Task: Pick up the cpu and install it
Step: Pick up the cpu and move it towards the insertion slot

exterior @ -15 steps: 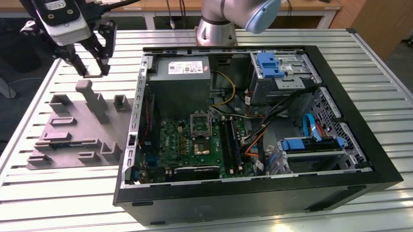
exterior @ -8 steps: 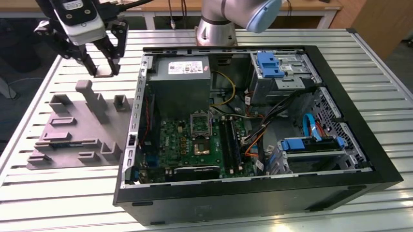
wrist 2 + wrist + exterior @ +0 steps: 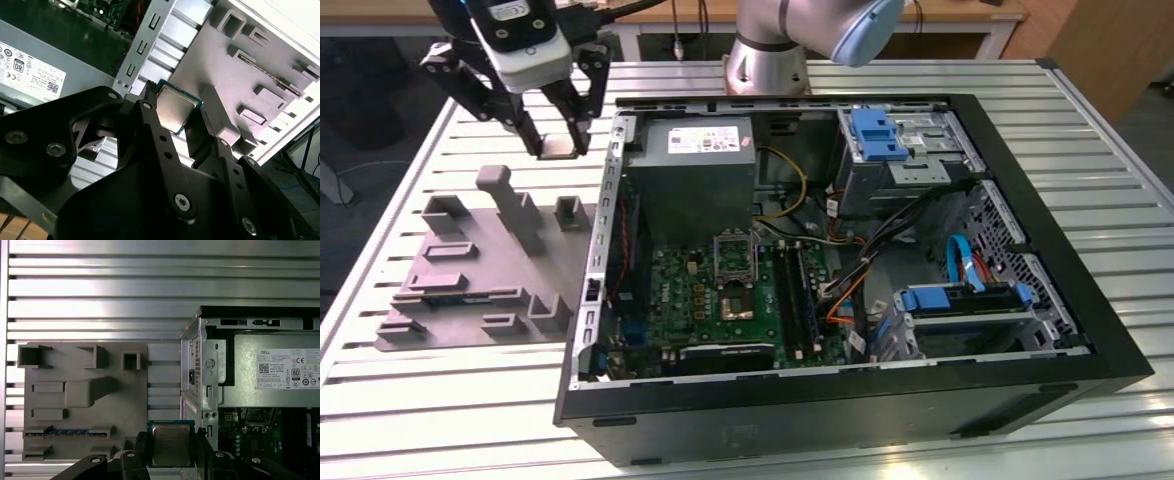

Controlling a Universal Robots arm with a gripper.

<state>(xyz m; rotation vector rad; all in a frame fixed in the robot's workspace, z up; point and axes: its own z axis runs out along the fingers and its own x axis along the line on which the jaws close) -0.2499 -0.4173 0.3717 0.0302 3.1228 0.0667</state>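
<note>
The cpu [image 3: 171, 445] is a small square chip with a silver-grey metal top and a greenish rim. My gripper [image 3: 171, 450] is shut on it, one black finger on each side. In the exterior view the gripper [image 3: 560, 148] hangs in the air at the far left, above the slatted table. It is between the grey holder plate [image 3: 480, 270] and the left wall of the open computer case [image 3: 607, 250]. The second wrist view shows the cpu [image 3: 172, 111] clamped between the fingers [image 3: 150, 100]. The socket [image 3: 736, 298] lies on the green motherboard inside the case, well away from the gripper.
The grey power supply box [image 3: 694, 165] with a white label fills the case's far left corner. Cables, blue drive brackets [image 3: 878, 135] and a drive cage [image 3: 961, 300] crowd the case's right side. The holder plate has raised posts [image 3: 520, 210]. The arm's base [image 3: 767, 60] stands behind the case.
</note>
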